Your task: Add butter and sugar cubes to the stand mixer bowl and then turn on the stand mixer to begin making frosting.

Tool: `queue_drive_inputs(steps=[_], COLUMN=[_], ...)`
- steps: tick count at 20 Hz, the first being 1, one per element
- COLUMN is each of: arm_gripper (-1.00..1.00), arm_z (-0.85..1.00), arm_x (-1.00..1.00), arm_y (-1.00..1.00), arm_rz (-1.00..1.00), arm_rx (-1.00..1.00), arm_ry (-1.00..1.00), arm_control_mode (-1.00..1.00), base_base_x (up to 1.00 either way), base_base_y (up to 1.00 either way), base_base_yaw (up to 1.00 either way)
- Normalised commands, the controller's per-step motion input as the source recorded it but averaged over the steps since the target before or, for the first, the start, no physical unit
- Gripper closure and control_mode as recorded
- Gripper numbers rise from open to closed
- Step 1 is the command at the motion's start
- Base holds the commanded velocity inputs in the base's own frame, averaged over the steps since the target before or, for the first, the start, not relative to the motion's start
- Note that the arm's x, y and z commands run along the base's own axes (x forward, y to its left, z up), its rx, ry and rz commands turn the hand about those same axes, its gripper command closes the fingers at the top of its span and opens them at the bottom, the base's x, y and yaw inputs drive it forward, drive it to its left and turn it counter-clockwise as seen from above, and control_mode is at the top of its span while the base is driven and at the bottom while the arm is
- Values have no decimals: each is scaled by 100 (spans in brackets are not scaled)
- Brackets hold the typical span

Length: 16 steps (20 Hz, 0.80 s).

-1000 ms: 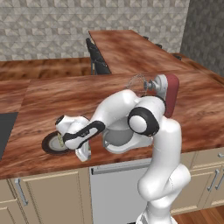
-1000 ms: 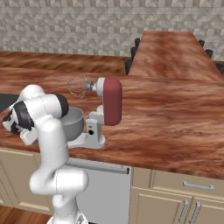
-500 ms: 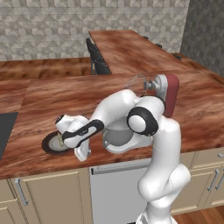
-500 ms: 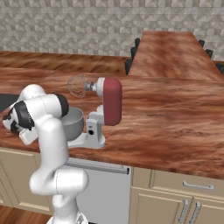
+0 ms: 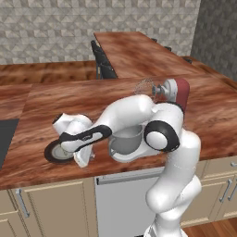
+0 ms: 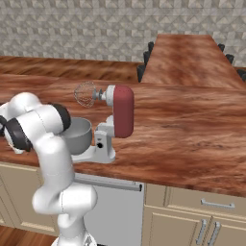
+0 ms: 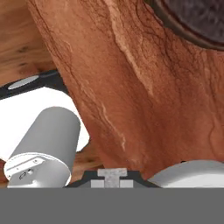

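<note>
Gripper jaws closed since a second ago

The gripper, low beside the dark plate at the counter's front edge, now has its jaws together; the arm's pose has clearly shifted.

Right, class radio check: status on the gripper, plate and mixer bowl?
Gripper shut, low beside dark plate. Stand mixer bowl on mixer base. Butter not made out.

Dark red stand mixer; grey stand mixer bowl
</note>
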Motion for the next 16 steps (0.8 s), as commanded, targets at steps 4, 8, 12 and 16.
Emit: queue_drive_inputs(steps=[4,8,12,16], arm_gripper=[100,100,100,100], arm_z=[100,100,100,87], arm_x=[-4,0,1,16], arm_y=[1,0,0,-7], arm_rz=[0,0,0,0], arm_rx=[0,0,0,0], arm_ry=[-11,-1,0,0], arm_control_mode=[-100,-100,-100,-100], base_base_x=[0,0,0,0], base_base_y=[0,0,0,0], base_base_yaw=[0,0,0,0])
